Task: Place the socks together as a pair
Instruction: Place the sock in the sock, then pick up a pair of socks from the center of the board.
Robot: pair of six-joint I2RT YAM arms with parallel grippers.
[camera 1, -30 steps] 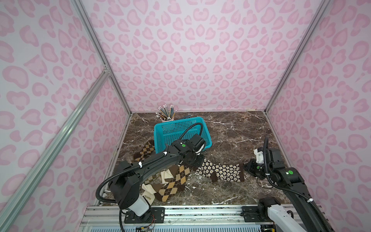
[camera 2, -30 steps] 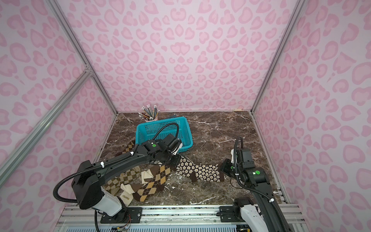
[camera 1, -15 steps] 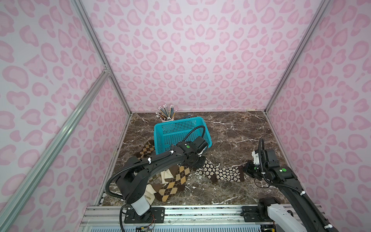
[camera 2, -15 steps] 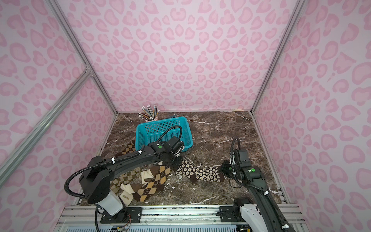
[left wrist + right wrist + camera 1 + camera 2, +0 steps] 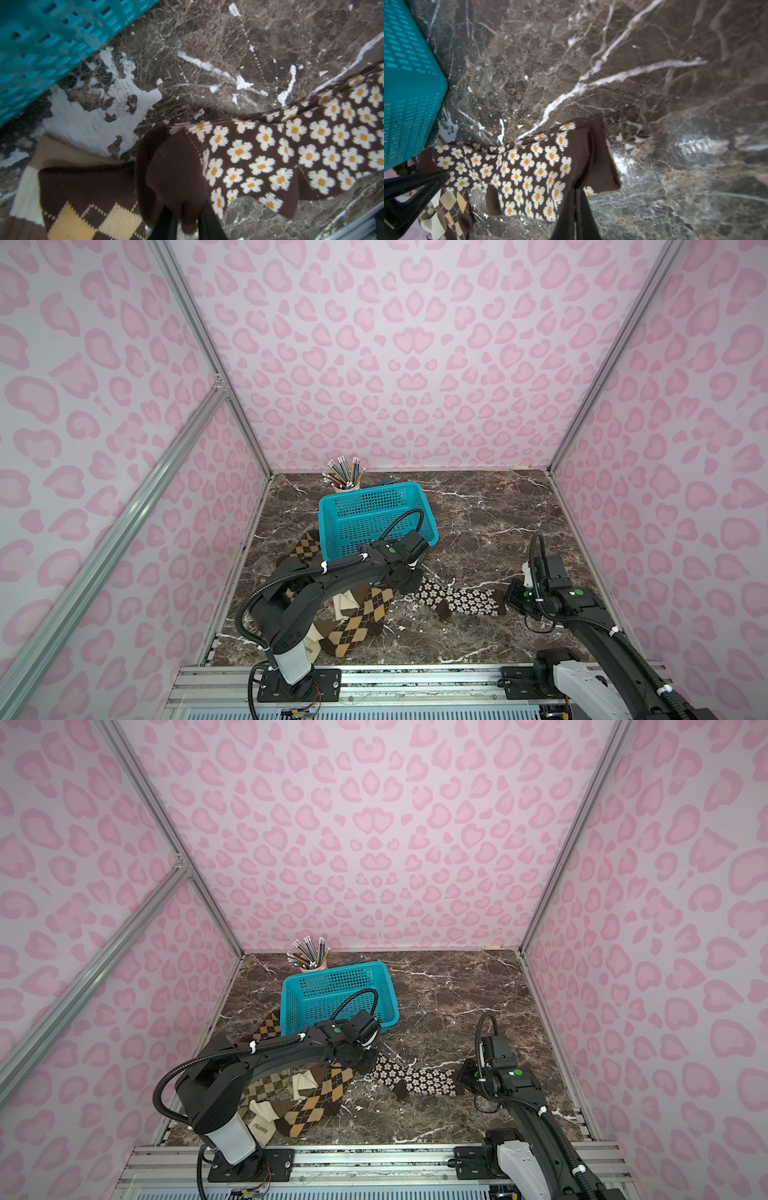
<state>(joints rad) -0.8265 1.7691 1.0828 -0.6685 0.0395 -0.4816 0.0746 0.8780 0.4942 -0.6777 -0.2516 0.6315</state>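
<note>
Two dark brown socks with cream flowers lie one on the other across the marble, toes left, cuffs right. My left gripper sits at the toe end, its fingers parted, with the brown toe loose between them. Pinching the brown cuff at the other end, my right gripper is shut. The flower socks show in both wrist views.
A heap of other socks lies front left under my left arm: brown-tan argyle, cream ribbed, olive check. A teal basket stands just behind my left gripper. A pencil cup stands at the back wall.
My left gripper's fingers have parted at the sock's toe after moving down and slightly right. The right gripper has come lower and a little left, still holding the cuff.
</note>
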